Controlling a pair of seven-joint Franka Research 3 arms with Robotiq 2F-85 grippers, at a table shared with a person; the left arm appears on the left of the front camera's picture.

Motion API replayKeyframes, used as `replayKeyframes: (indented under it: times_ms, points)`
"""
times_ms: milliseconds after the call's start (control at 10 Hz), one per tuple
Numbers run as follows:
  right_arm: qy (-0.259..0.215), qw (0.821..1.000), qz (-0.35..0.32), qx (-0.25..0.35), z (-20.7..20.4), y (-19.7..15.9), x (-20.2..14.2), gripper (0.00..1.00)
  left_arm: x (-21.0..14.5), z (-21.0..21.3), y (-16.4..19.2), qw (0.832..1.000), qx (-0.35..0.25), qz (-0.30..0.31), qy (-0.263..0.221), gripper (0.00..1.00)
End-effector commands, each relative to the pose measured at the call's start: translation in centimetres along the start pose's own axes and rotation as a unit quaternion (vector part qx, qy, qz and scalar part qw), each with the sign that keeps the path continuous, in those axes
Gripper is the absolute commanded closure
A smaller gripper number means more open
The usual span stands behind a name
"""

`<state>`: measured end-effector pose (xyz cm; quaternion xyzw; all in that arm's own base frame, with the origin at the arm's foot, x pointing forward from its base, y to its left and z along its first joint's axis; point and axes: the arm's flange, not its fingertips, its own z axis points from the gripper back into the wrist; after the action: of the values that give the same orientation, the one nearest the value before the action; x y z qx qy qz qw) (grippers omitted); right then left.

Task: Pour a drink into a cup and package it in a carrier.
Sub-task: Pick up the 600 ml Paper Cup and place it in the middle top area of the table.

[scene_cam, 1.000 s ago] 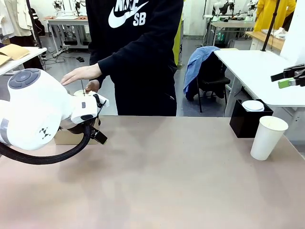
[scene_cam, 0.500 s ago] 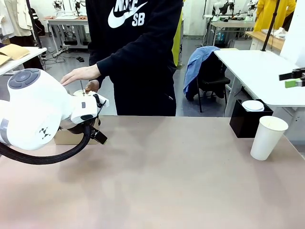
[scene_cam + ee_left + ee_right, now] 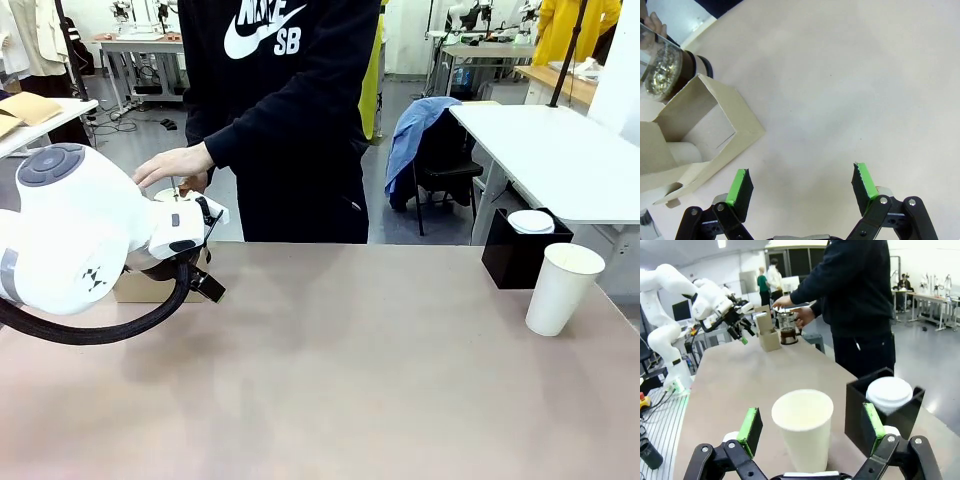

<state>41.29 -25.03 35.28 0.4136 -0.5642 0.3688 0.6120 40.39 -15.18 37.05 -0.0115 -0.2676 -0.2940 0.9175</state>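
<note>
place: robotics lab/workshop | cues: white robot arm mounted at table edge; long white worktable; equipment-laden bench behind; bare grey floor

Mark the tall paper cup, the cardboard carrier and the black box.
tall paper cup (image 3: 562,292), front view, middle of its side
cardboard carrier (image 3: 739,113), left wrist view, its side wall
black box (image 3: 510,263), front view, its front face

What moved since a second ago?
The robot's right hand slid away to the right and now faces the cup, open. The person's hand dipped a little over the glass press. The left hand, cup, carrier and black box stayed put.
</note>
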Motion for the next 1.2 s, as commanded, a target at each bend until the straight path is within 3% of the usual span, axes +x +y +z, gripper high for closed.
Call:
replayKeyframes:
  times_ms: [0,400,1100]
  points:
    - [-0.014,1.0,0.006,0.003,0.1,-0.7,-3.5,0.0,0.0,0.0,0.0,1.0,0.0,0.0,0.0,0.0]
    - [-0.024,1.0,-0.009,0.017,-1.6,0.3,-9.9,0.0,0.0,0.0,0.0,1.0,0.0,0.0,0.0,0.0]
    - [-0.034,0.999,-0.024,0.007,-7.1,0.6,-11.6,0.0,0.0,0.0,0.0,1.0,0.0,0.0,0.0,0.0]
